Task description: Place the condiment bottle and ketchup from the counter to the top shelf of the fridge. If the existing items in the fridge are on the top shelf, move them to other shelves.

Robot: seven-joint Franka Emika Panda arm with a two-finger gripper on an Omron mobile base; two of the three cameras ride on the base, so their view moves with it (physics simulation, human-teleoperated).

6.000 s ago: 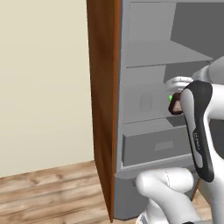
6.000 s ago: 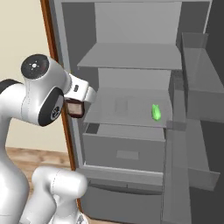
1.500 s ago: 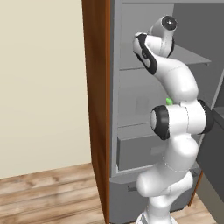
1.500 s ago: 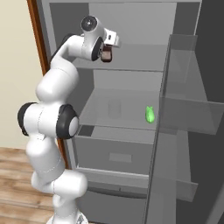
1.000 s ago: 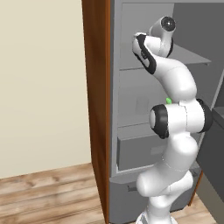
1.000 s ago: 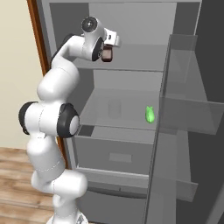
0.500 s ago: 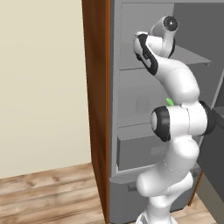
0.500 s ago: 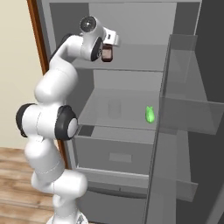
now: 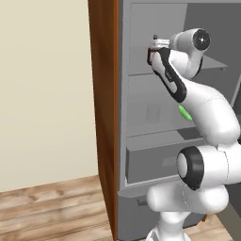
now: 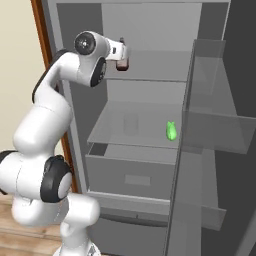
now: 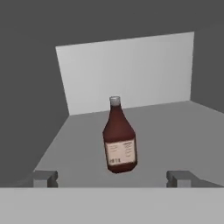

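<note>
The ketchup (image 11: 119, 140), a dark red-brown bottle with a pale label, stands on the fridge's top shelf (image 11: 175, 127), free of the fingers. My gripper (image 11: 113, 179) is open just in front of it, one fingertip (image 11: 43, 178) far to each side of the bottle. From the right base view, the gripper (image 10: 121, 56) hovers at the front left of the top shelf (image 10: 160, 72), with the ketchup (image 10: 123, 64) right at it. In the left base view the gripper (image 9: 153, 48) reaches into the fridge (image 9: 141, 141). The condiment bottle and the counter are out of view.
A small green item (image 10: 171, 131) lies on the middle shelf (image 10: 125, 132), above a grey drawer (image 10: 132, 175). The open fridge door (image 10: 212, 130) with its shelves stands at the right. A reddish-brown wood panel (image 9: 106, 117) flanks the fridge's left side.
The jaws have spread a little wider off the ketchup, which stays on the top shelf. The arm has clearly moved.
</note>
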